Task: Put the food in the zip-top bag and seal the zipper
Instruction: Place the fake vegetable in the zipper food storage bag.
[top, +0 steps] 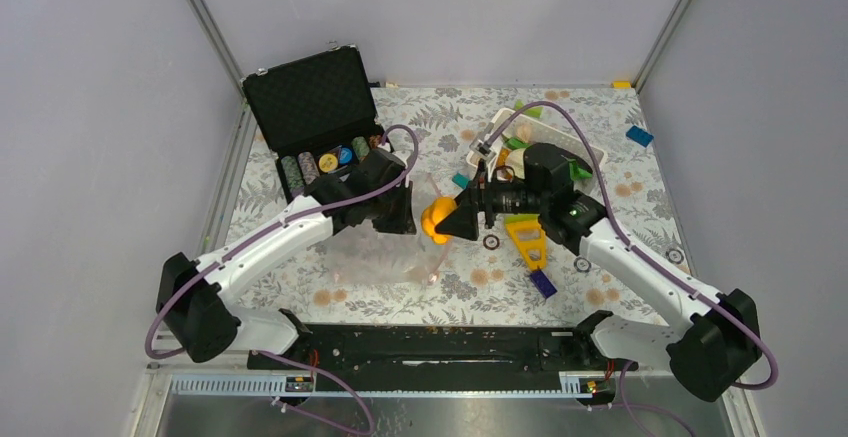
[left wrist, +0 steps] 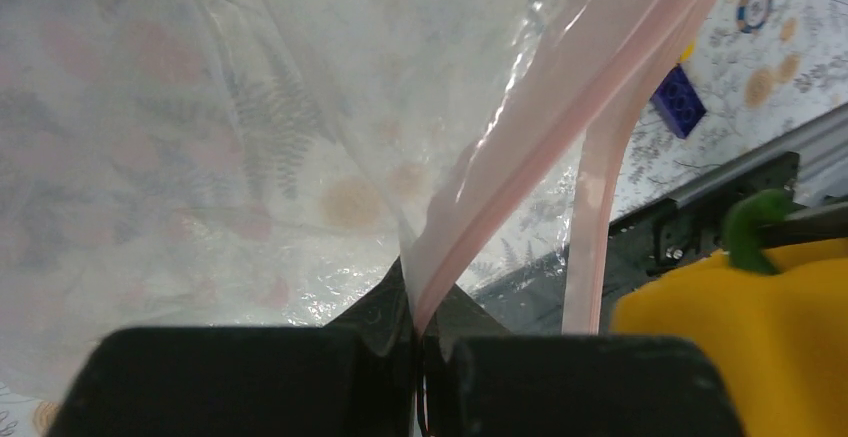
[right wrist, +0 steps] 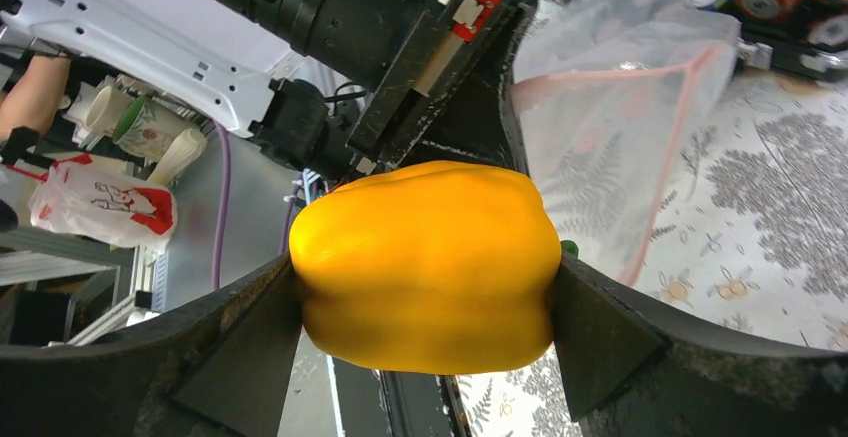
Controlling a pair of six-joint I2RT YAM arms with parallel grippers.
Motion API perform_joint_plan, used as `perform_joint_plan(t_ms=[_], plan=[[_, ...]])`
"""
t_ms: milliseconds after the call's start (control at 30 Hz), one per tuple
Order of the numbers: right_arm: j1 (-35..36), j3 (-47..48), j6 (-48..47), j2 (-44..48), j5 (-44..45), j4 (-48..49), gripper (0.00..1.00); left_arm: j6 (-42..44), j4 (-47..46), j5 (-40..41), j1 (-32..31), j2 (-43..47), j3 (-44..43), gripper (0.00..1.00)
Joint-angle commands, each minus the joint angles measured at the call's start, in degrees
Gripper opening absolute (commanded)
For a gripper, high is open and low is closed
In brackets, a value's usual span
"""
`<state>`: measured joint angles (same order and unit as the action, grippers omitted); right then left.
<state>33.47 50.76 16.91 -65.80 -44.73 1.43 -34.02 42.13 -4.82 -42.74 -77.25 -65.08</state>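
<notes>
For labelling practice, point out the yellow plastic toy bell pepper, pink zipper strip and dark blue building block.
Yellow plastic toy bell pepper (right wrist: pixel 430 267): right wrist view, its smooth side.
Pink zipper strip (left wrist: pixel 540 137): left wrist view, mid-length.
Dark blue building block (top: pixel 542 284): top external view, its centre.

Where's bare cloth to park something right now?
Bare: far strip between chip case and basket; near edge between bag and blue block. Crowded: centre right, with pepper in the right gripper, yellow block, loose chips.

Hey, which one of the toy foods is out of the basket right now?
The yellow-orange bell pepper, held in the right gripper next to the zip-top bag. The other foods in view lie in the white basket.
</notes>
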Motion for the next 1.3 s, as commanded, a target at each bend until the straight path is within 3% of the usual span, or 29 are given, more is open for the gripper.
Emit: perform_joint_plan(t_ms=[0,367,500,800,1067,1267], plan=[[3.51,1.16,-0.78,-0.97,-0.97,4.98,0.59,-0.91,-1.32,-6.76,-0.29,4.32,-0.98,0.00],[4.43,8.13,-9.63,6.75,12.62,-13.64,0.76,-0.34,-1.03,-21.20,-1.17,9.31,-5.25,0.00],[4.42,11.21,-9.46,8.09,17.22,-18.64,0.98,-0.43,-1.04,-23.20,-1.23,9.36,-6.49,0.00],[4.44,11.55,-6.93,9.10,17.82,-19.16,1.00,-1.02,-3.01,-22.62,-1.24,8.31,-5.70,0.00],[4.48,11.16,-1.76,9.85,28.69,-18.13,1.00,0.14,-1.73,-17.92,-1.18,8.29,-6.79,0.00],[2.78,14.86,-0.27,6.16,38.99,-23.25,1.00,-0.34,7.20,-1.09,-1.19,8.64,-9.20,0.01]])
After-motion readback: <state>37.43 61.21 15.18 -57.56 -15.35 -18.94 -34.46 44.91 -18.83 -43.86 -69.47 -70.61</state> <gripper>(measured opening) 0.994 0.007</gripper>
